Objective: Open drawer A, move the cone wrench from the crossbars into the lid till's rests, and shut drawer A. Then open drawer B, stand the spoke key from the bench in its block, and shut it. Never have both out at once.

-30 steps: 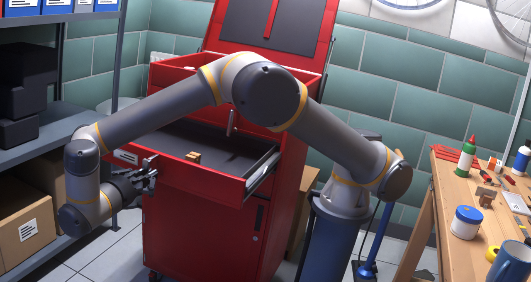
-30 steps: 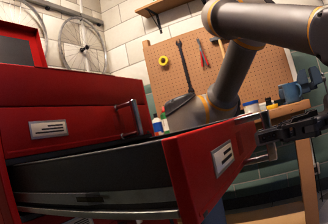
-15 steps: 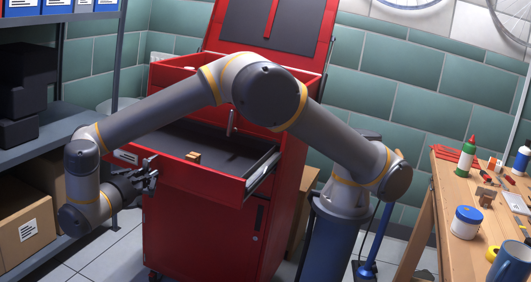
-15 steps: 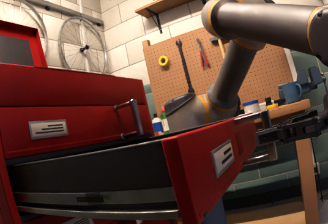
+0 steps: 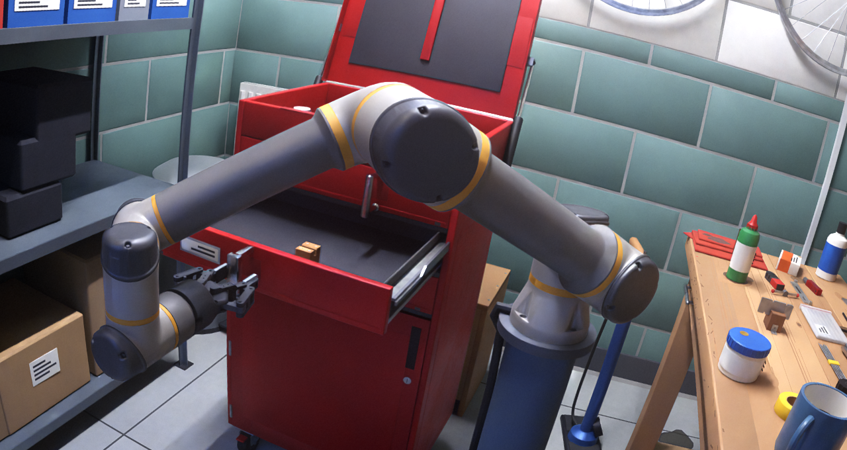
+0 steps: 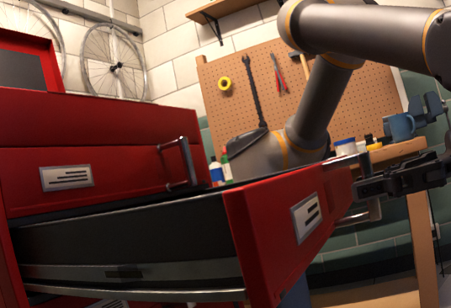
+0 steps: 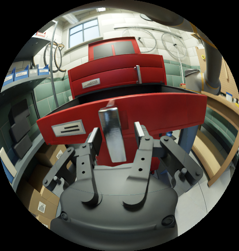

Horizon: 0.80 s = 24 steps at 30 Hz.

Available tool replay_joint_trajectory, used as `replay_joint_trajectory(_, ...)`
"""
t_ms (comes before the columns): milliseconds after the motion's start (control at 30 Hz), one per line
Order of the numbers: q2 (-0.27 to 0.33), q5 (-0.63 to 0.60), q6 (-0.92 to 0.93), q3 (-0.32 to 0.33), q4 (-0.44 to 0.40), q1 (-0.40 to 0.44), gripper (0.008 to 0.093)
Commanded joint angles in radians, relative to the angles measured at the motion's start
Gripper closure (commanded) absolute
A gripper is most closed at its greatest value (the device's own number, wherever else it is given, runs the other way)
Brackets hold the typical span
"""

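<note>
The steel handle of the lower drawer stands upright between the fingers of my open gripper, which holds nothing. The drawer is pulled far out of the red tool cabinet, and a small wooden block sits on its dark floor. The drawer above it is closed, its handle upright. The cabinet lid stands open with a red bar on its dark panel. Small tools lie on the wooden bench at the right; I cannot pick out the spoke key among them.
A grey shelf unit with cardboard boxes stands close to the left of my wrist. The arm's blue pedestal is right of the cabinet. The bench carries bottles, a white jar and a blue mug.
</note>
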Motion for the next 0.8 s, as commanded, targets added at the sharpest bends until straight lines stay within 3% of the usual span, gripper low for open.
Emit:
replay_joint_trajectory(0,-0.001,0.000,0.000,0.000,0.000,0.000,0.0434)
replay_joint_trajectory(333,0.012,0.007,0.000,-0.029,0.015,0.007,0.0434)
replay_joint_trajectory(767,0.135,0.057,0.000,-0.285,0.148,0.057,0.0434)
